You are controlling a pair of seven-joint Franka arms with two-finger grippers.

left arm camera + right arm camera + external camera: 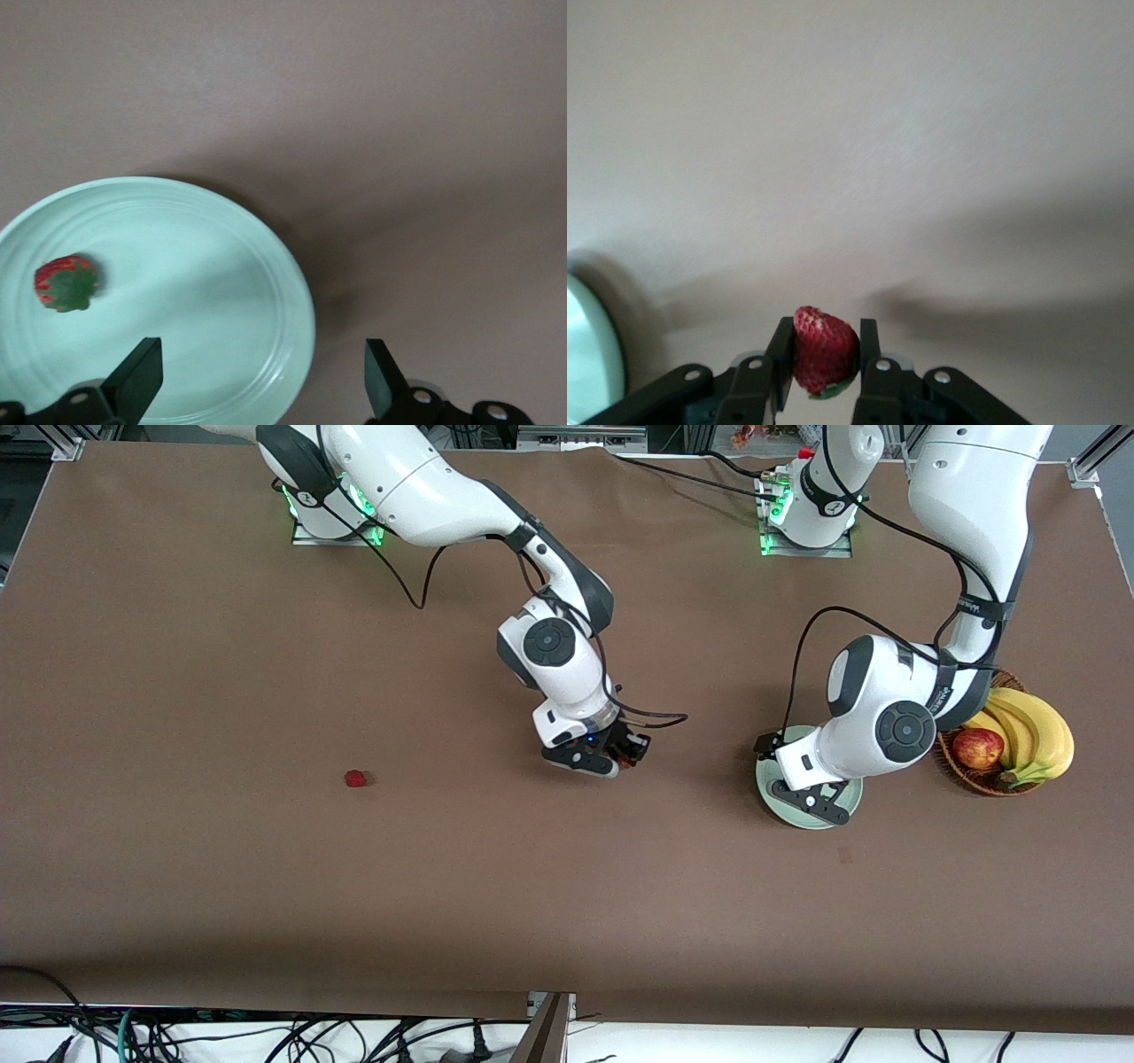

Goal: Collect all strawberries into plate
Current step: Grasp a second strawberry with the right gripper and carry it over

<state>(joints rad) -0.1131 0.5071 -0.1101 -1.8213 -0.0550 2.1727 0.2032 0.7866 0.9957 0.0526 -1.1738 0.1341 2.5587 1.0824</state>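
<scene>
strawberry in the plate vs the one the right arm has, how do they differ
The strawberry in the plate lies loose on the plate, untouched; the held strawberry is pinched in the right gripper, up over bare table. The plated one shows its green top toward the camera; the held one shows mostly red flesh. The left gripper over the plate is open and empty. Both are small red berries.

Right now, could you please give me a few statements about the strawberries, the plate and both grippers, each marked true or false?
1. The right gripper is shut on a small red strawberry. True.
2. The round pale mint-green plate holds no berries. False: one strawberry with a green top lies in it.
3. The left gripper is open over the plate. True.
4. The loose red strawberry on the brown table lies toward the left arm's end. False: it lies toward the right arm's end.
5. The red-yellow apple lies on the plate. False: it sits in the brown woven wicker basket beside yellow bananas.
</scene>
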